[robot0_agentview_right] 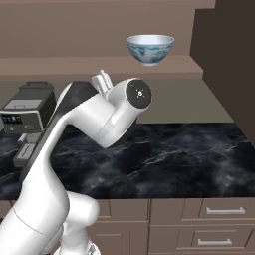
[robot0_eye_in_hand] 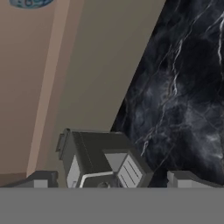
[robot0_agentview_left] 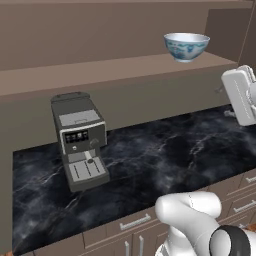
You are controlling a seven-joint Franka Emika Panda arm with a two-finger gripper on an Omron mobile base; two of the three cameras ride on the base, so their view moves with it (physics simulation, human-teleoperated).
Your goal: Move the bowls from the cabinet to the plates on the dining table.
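Note:
A white bowl with a blue floral pattern (robot0_agentview_left: pixel 186 46) stands upright on the brown shelf of the cabinet (robot0_agentview_left: pixel 100 70), near its right end. It also shows in the right base view (robot0_agentview_right: pixel 150 48) and as a sliver at the top left of the hand view (robot0_eye_in_hand: pixel 28 2). My gripper (robot0_eye_in_hand: pixel 114 181) is open, its fingertips (robot0_eye_in_hand: pixel 41 179) set wide apart with nothing between them. The white hand (robot0_agentview_left: pixel 240 95) hangs over the counter, below and to the right of the bowl and clear of it. The plates and the dining table are out of view.
A grey coffee machine (robot0_agentview_left: pixel 80 140) stands on the black marble counter (robot0_agentview_left: pixel 170 150) to the left, under the shelf. Drawer fronts (robot0_agentview_right: pixel 219 211) run along the counter's front. A dark brown panel (robot0_agentview_right: pixel 224 64) rises at the shelf's right end.

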